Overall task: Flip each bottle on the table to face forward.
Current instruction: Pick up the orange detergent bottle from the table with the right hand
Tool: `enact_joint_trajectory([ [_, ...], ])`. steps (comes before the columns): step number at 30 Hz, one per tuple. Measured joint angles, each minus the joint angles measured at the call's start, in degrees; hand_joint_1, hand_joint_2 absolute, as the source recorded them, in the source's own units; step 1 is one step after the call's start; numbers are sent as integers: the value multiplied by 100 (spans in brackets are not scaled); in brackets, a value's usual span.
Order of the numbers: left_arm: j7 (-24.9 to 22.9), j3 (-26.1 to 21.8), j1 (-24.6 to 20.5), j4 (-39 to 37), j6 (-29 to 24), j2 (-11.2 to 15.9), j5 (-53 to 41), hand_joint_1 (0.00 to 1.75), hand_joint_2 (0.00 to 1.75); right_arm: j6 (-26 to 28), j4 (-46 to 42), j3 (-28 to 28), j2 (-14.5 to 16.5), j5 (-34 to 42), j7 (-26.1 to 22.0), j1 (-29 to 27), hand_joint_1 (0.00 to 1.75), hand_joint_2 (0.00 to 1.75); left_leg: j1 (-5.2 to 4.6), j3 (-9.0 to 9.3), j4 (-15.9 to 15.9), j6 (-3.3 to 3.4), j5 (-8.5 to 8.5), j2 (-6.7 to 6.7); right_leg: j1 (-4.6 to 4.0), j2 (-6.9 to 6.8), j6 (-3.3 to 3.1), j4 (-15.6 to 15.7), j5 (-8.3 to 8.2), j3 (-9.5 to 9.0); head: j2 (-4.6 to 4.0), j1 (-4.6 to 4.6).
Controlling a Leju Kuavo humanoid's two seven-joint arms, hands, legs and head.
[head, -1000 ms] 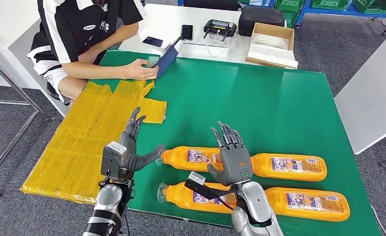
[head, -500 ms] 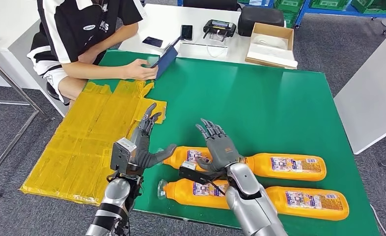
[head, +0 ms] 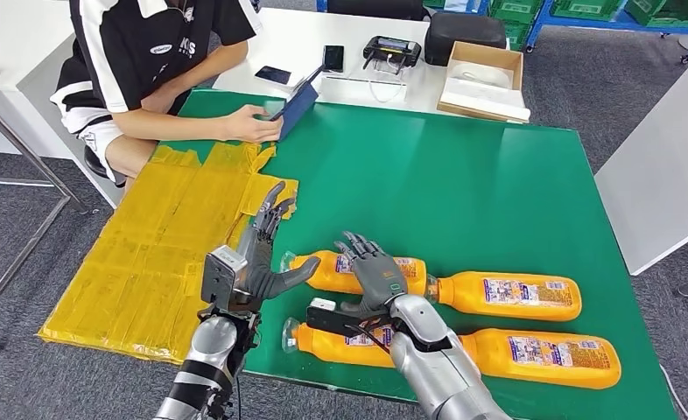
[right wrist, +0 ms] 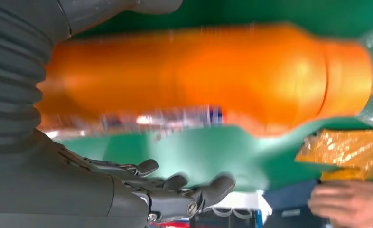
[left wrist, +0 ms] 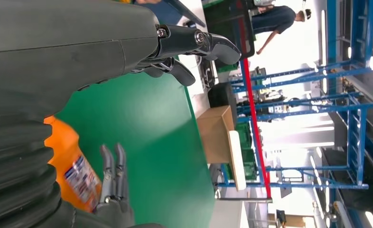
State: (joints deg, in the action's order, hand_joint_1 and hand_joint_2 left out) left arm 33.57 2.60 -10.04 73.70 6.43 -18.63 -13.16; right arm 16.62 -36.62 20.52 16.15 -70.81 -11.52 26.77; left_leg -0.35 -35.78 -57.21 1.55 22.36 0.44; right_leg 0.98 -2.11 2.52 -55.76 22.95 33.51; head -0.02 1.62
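You see four orange bottles (head: 508,295) lying in two rows at 5 o'clock on the green worktop (head: 463,184) | right hand (head: 368,273) fingers spread over far-left bottle (head: 358,271) | left hand (head: 257,254) fingers wide, empty.

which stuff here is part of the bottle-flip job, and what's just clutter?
Job:
- four orange bottles, lying flat
- left hand, right hand, the right one over the far-left bottle

Clutter:
- yellow sheet
- cardboard box
- phone
- controller
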Motion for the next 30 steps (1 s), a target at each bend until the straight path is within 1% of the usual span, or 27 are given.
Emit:
enact_joint_trajectory([
  [9, 3, 59, -13, -28, -5, 8, 0, 0, 175, -105, 192, 2, 39, 63, -9, 10, 0, 175, 0, -24, 0, 0, -4, 0, 0, 0, 4, -1, -4, 22, -1, 0],
  [12, 3, 61, -13, -31, -8, 11, 0, 0, 175, -102, 215, 37, 67, 26, 111, 12, 0, 175, 0, -26, 0, 0, -4, 1, 0, 0, 4, 0, -4, 25, -1, 0],
  [14, -3, 60, -12, -31, -20, 11, -2, 0, 175, -59, 226, 95, 83, -107, 383, 22, 0, 175, 0, -28, 0, 0, -4, 0, 0, 0, 3, 0, -4, 27, -1, 0],
  [18, -70, 57, -3, -31, -41, 11, -31, 0, 175, 125, 313, 211, 84, -692, 1366, 107, 0, 175, 0, -31, 0, 0, -5, 0, 0, 0, 4, -1, -4, 29, -1, 0],
  [21, -135, 54, 6, -29, -43, 11, -66, 0, 175, 169, 441, 239, 81, -1099, 1908, 217, 0, 175, -1, -31, 0, 0, -6, 0, 0, 0, 5, -1, -5, 29, -1, 0],
  [28, -228, 50, 68, -23, -48, 11, -98, 0, 175, 10, 686, 249, 108, -1496, 2520, 380, 0, 175, -1, -30, 0, 1, -6, -1, 0, -1, 5, 0, -6, 28, -1, 0],
  [30, -244, 50, 85, -22, -54, 11, -98, 0, 175, -32, 735, 249, 115, -1531, 2593, 415, 11, 175, -1, -30, 0, 1, -7, -1, 0, -1, 5, 0, -6, 28, -1, 1],
])
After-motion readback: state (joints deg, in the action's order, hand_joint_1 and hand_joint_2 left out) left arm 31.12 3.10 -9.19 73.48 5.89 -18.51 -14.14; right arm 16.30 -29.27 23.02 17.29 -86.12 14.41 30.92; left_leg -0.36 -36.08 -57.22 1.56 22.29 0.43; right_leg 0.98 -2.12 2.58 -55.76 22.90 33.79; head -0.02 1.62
